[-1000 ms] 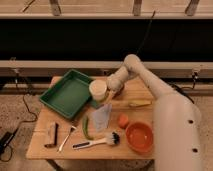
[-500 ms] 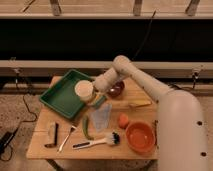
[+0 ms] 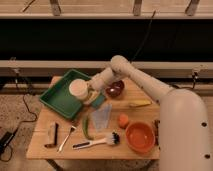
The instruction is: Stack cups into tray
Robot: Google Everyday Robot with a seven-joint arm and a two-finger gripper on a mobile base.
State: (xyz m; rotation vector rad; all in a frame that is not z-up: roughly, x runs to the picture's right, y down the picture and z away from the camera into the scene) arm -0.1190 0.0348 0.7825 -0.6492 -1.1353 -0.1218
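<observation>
Moved left, the cream cup (image 3: 78,89) — clamped in the gripper (image 3: 92,93) — hangs over the tray (image 3: 55,99).

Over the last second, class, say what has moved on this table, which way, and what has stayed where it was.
The pincer, shut on the cream-white cup, has carried it leftward from beside the maroon bowl to over the right side of the green tray. Nothing was newly grasped or released. The orange bowl, brush and tray stayed put.

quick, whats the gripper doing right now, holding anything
gripper: shut on the cream-white cup, held at the right edge of the green tray
</observation>
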